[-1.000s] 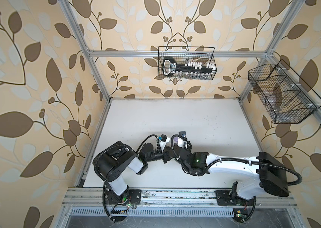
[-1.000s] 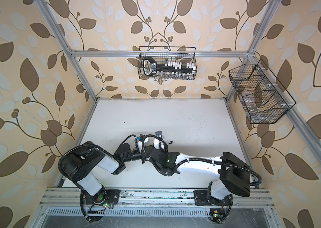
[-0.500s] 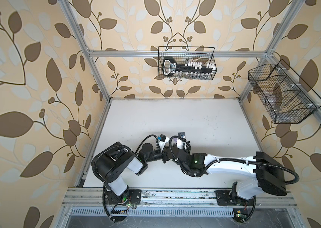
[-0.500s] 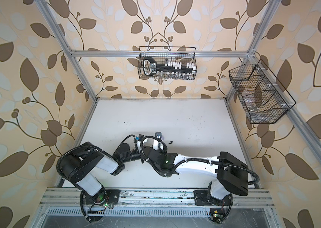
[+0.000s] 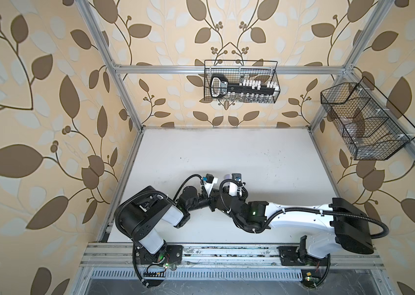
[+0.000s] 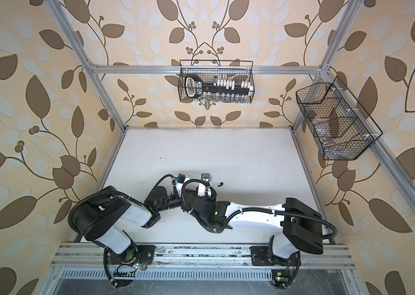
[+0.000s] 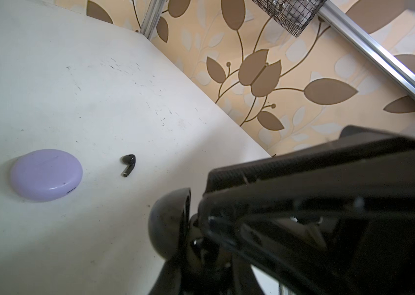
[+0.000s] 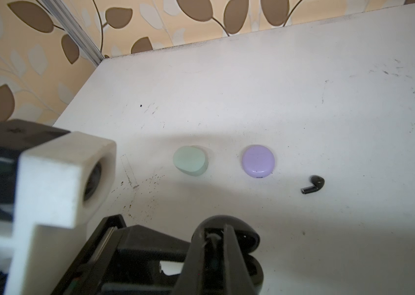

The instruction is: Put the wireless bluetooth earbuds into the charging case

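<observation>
Black earbud (image 8: 312,184) lies toward the right edge of the bench (image 8: 278,89) from my pinched-shut right claw (image 8: 214,237), stem pointing back at it, while my left claw (image 7: 197,224) grips the black case (image 7: 168,224).

A scuffed white worktop (image 5: 227,153) lies below the right claw (image 8: 215,238). Far beyond the claw a wire basket (image 5: 207,76) hangs from the back rail (image 5: 163,69), holding a black-handled tool (image 5: 247,88) with white blocks (image 5: 251,83). A second basket (image 5: 349,102) hangs well off to the claw's right, against leaf-patterned wallpaper (image 5: 35,127) that covers every wall in view
</observation>
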Robot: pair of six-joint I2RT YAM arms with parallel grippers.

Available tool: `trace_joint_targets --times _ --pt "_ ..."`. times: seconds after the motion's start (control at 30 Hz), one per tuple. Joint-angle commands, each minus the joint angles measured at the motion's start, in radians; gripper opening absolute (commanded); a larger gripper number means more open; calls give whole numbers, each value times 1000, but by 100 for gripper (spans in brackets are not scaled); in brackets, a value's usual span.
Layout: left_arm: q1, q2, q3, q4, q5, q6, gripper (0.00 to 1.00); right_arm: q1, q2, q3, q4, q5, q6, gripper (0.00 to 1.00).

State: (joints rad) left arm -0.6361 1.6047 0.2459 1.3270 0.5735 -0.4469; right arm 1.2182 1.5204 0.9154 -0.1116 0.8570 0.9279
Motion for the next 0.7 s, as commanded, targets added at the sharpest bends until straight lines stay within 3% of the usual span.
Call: trace_joint_targets --times 0.0,0.47,0.67 --pt "-2 -47 7 97 -31 1 0 10 1 -20 -51 10 28 9" --pt "-4 -77 -21 96 -10 99 0 -22 50 57 -141 -19 11 7" --pt "-3 -112 -56 97 -74 141 0 -9 55 61 -174 4 29 5"
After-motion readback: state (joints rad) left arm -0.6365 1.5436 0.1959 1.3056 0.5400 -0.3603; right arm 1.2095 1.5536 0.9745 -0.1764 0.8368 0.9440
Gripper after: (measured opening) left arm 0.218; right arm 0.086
